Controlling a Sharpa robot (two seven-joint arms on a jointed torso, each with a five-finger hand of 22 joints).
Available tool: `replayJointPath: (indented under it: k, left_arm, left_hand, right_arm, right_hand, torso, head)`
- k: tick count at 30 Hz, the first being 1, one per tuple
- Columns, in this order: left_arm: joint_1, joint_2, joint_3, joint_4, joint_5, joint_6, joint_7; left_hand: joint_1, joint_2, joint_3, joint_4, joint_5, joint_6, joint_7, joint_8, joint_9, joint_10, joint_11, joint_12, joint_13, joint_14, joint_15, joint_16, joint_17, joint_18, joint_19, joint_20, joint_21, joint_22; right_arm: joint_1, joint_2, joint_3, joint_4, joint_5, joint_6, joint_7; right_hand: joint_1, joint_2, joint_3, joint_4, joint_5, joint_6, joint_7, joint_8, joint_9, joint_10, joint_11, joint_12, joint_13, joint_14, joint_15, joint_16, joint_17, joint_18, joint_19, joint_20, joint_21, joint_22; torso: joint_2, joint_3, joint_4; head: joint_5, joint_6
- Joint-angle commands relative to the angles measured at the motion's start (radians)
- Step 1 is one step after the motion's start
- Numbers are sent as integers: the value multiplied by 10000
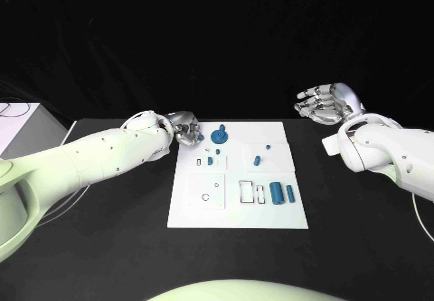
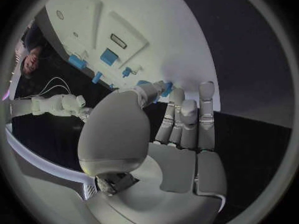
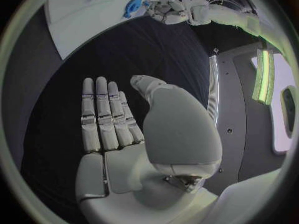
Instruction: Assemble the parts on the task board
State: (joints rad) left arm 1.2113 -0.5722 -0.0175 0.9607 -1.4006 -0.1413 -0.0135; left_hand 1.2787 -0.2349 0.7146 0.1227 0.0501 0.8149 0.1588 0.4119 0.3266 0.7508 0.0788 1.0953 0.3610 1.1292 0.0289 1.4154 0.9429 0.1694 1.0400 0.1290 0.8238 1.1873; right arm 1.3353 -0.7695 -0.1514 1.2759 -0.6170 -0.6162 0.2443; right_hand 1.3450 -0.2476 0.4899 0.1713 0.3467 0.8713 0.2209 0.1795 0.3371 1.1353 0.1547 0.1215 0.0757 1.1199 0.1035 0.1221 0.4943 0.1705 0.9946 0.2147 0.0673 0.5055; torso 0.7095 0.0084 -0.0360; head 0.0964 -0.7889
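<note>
The white task board [image 1: 194, 210] lies in the middle of the black table. A blue round part [image 1: 220, 135] stands near its far left corner, and my left hand [image 1: 186, 133] hovers just left of it, apart from it, fingers holding a small blue piece. In the left wrist view that small blue piece [image 2: 167, 88] shows at the fingertips [image 2: 179, 95]. Two blue cylinders [image 1: 281, 193] lie at the board's near right. Small blue pieces [image 1: 256, 160] sit mid-board. My right hand [image 1: 327, 105] is raised off the board's far right, empty, with fingers straight [image 3: 102, 114].
A white box [image 1: 22, 125] stands at the table's far left edge. Bare black table [image 1: 362, 238] surrounds the board on the right and in front. The board has rectangular slots [image 1: 246, 191] and a round hole [image 1: 206, 197].
</note>
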Motion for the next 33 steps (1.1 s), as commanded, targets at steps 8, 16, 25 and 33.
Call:
replayJointPath:
  k: [8, 16, 25, 33]
  left_arm:
    - [2, -8, -4, 38, 25, 389, -42]
    - [-13, -53, -6, 138, 95, 587, 144]
    - [-28, -103, -8, 239, 139, 572, 292]
    - [-32, -168, -8, 330, 195, 472, 388]
  left_hand:
    - [44, -178, -75, -22, -6, -31, -23, -56, -34, 23, 71, 65, 25, 84, 36, 79, 73, -35, 19, 57, -8, 8]
    - [246, -135, 53, -136, -4, 136, -78, -44, -72, 58, 15, 127, 56, 131, -2, 123, 161, -32, 54, 43, -7, 20]
    - [394, -61, 151, -236, -4, 266, -116, -13, -87, 75, -30, 131, 60, 175, -45, 157, 245, -42, 114, 13, 58, 70]
    - [474, -13, 202, -294, -4, 323, -121, 2, -94, 90, -41, 125, 57, 206, -60, 177, 292, -52, 155, -4, 110, 108]
  right_arm:
    - [-10, -2, 2, 4, -30, 122, 76]
    - [-17, 5, 2, 19, -24, 124, 74]
    - [-28, 10, 1, 113, -1, 138, 67]
    - [-30, -3, 1, 96, 2, 126, 64]
  right_hand:
    - [-105, -5, 2, -66, 41, 62, 24, -46, -12, 75, -13, -2, -15, 60, 26, -56, -11, 109, -39, 22, -15, -8]
    - [-105, -5, 2, -66, 41, 62, 24, -46, -12, 75, -13, -2, -15, 60, 26, -56, -11, 109, -39, 22, -15, -8]
    - [-98, -3, 9, -79, 44, 66, 23, -46, -12, 79, -14, -1, -21, 62, 25, -63, -15, 110, -39, 22, -14, -28]
    - [-98, -3, 9, -79, 44, 66, 23, -46, -12, 79, -14, -1, -21, 62, 25, -63, -15, 110, -39, 22, -14, -28]
  torso:
    - [3, 2, 1]
    - [1, 3, -6]
    - [10, 2, 0]
    - [6, 0, -6]
  head:
    - [17, -16]
    - [35, -19]
    - [31, -24]
    - [34, -27]
